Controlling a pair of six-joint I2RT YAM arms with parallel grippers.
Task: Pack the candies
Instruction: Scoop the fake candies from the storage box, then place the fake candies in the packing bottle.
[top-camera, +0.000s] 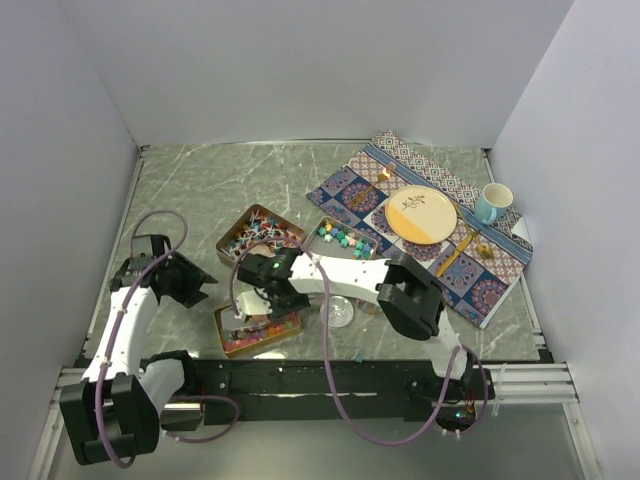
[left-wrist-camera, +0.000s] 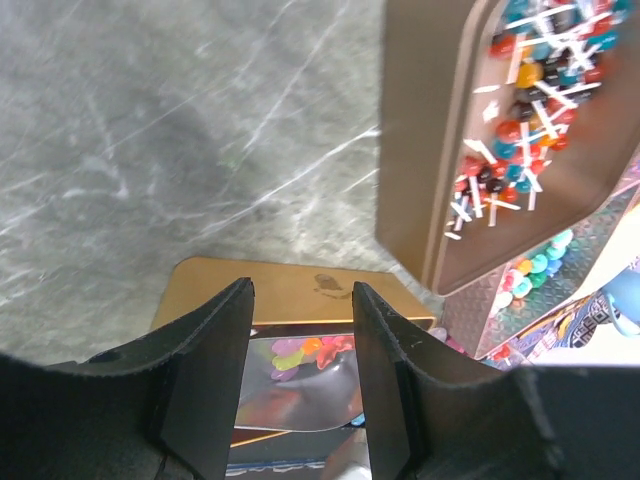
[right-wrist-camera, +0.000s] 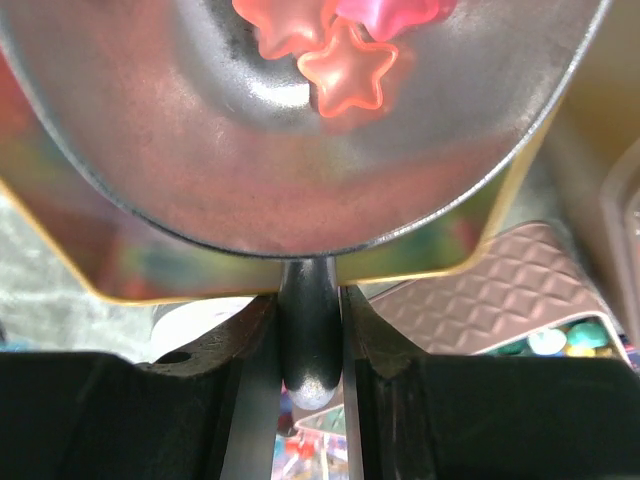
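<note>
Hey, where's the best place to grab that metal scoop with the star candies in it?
Grip the scoop by its narrow handle, coming from behind the bowl and keeping it level. The bowl is wide and holds star candies; the handle fits between jaws, as the right gripper shows.

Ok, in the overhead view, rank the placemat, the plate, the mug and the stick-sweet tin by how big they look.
1. placemat, clearly largest.
2. plate and stick-sweet tin: too alike to rank.
3. mug, smallest.
</note>
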